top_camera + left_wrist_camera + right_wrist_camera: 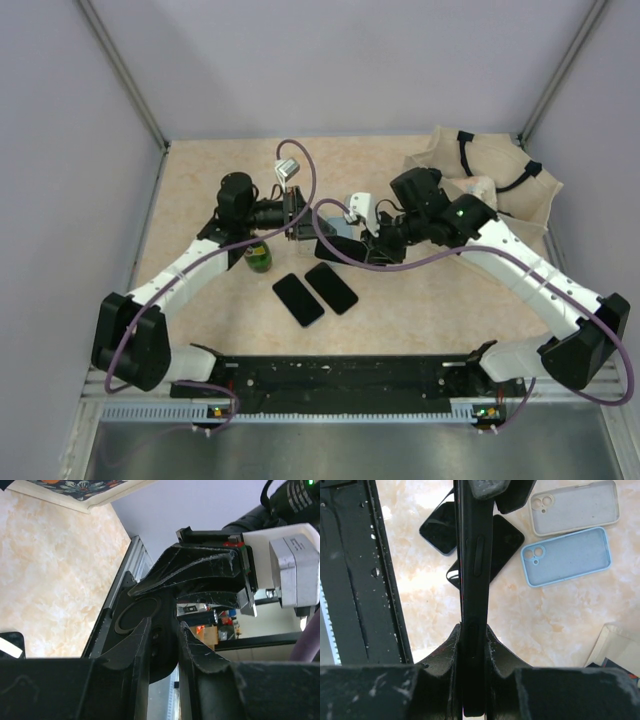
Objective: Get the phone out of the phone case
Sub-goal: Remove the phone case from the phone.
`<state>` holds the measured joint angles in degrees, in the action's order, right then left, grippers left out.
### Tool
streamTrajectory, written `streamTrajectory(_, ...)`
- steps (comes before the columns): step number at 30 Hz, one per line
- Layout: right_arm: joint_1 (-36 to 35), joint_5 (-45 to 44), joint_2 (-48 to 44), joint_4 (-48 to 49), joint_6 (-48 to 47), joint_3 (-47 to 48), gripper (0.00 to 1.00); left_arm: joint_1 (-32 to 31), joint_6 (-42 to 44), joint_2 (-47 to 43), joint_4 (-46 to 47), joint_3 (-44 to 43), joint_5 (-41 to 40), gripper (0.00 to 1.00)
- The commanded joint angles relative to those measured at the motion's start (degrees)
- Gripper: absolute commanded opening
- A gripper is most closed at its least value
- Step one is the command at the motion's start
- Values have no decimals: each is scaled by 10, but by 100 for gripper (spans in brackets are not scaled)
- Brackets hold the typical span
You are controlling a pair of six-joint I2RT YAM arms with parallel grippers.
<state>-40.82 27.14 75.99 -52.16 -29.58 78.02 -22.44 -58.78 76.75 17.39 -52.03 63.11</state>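
So the right gripper (471,630) is clamped tight on the phone (473,565), holding it on edge above the table (560,615), mid-scene. Its long axis runs left-right, straight out from the right fingers toward the left gripper (164,625). That one's fingers sit either side of the black case (135,616) at its left end, can't tell if they're actually pinching. A grey case (573,505) and a blue case (565,557) lie flat below.

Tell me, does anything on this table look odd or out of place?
Nothing looks spilled or broken. One thing stands out: a small green object beside the left arm, close to a bare black phone, seems unrelated to phones or cases. A cloth bag lies crumpled in the far right corner.
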Motion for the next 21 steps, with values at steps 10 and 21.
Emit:
streamTrajectory(10, -22, 10, -16, 143, -26, 59, 0, 2, -16, 17, -55, -10, -92, 0)
streamTrajectory(21, -7, 70, -30, 98, -34, 25, 0, 46, 473, -34, -406, -225, -63, 25)
